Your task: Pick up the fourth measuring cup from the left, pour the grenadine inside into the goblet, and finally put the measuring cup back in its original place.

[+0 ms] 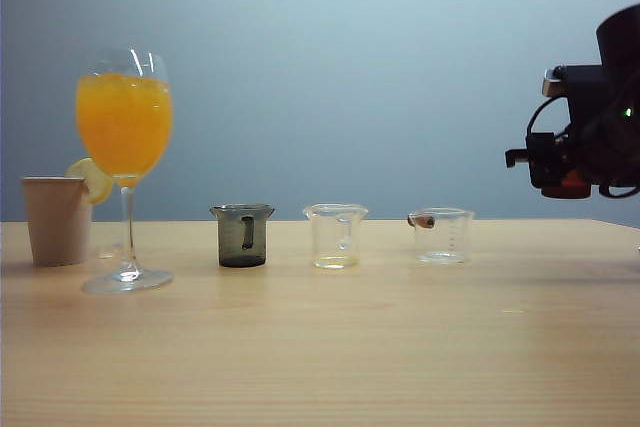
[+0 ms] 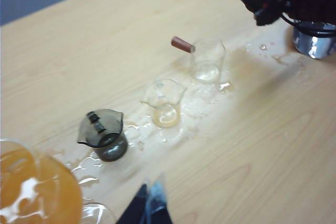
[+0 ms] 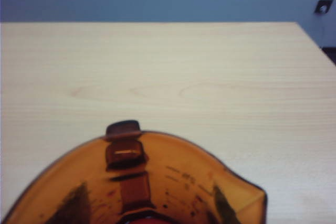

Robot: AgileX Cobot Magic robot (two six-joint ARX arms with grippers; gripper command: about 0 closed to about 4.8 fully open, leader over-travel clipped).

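Wooden table [image 1: 320, 347]: carries, from the left of the exterior view, a beige paper cup [image 1: 56, 220], the goblet [image 1: 124, 162], a smoky grey cup [image 1: 242, 235] and two clear cups [image 1: 336, 236] [image 1: 442, 235]; the farther clear cup has a brown handle.

Goblet: upright, filled with orange drink, a lemon slice [image 1: 92, 179] just behind it. Puddles lie on the wood around the cups in the left wrist view.

Amber measuring cup [image 3: 142, 187]: off the table, clamped in the right claw [image 1: 545, 162], raised at the right of the exterior view, well apart from the goblet. Red grenadine [image 3: 139, 221] shows at its bottom.

Left claw [image 2: 149, 208]: hangs above the table near the goblet; only its tips show, and they are together.
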